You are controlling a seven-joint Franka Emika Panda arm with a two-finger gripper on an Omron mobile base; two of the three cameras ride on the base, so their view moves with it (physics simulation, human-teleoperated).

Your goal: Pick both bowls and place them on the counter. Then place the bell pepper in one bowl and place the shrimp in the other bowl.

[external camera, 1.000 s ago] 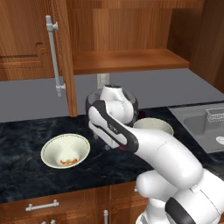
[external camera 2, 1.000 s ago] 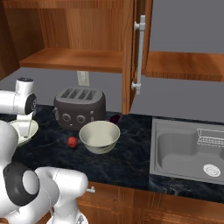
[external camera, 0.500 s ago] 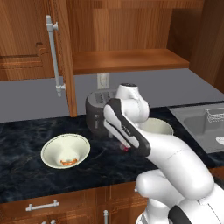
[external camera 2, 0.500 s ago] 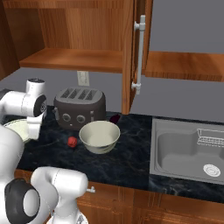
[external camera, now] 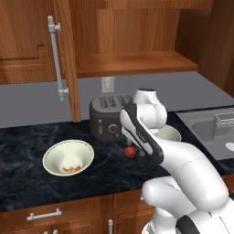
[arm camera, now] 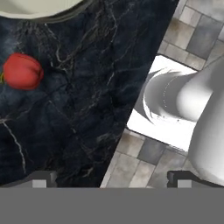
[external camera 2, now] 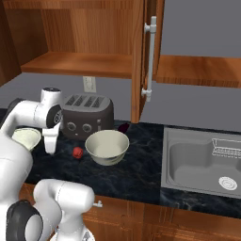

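Apparently unlabelled toaster [external camera 2: 87, 117], plain bowls.

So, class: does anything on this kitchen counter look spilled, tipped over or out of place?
Nothing stands out. Both bowls sit upright: the wide one holds the shrimp, and the bell pepper lies loose on the counter beside the deeper bowl.

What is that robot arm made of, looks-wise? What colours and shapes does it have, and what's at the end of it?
The arm is glossy white, built of rounded, tube-like segments with dark grey bands at the joints. It ends in a gripper with a white body and two small dark fingertips. No cables are visible.
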